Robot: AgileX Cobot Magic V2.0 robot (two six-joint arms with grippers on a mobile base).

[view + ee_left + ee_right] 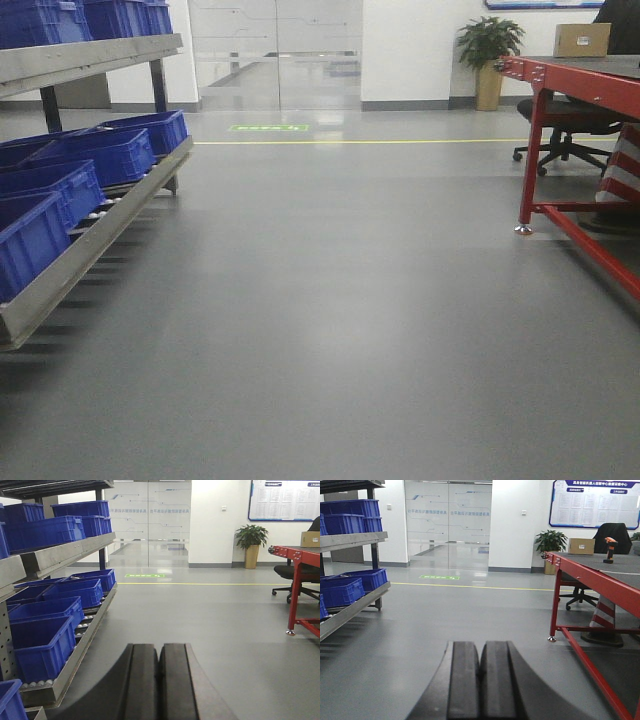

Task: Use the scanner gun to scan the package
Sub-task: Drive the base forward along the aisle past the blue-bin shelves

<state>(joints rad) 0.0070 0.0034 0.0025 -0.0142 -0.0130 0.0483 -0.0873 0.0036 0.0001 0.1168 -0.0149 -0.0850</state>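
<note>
The package (581, 546), a plain tan cardboard box, sits at the far end of the red table (590, 577); it also shows in the front view as the package (581, 40) and in the left wrist view as the package (310, 539). The scanner gun (610, 550), orange head over a black handle, stands upright on the tabletop to the right of the box. My left gripper (160, 647) is shut and empty, aimed over the floor. My right gripper (480, 645) is also shut and empty, far short of the table.
A metal roller rack with several blue bins (110, 155) lines the left side. The red table's leg (530, 160) and low crossbars stand on the right, with a black office chair (560, 125) and a striped cone (602, 622) beneath. A potted plant (488, 50) and glass doors (275, 50) are at the back.
</note>
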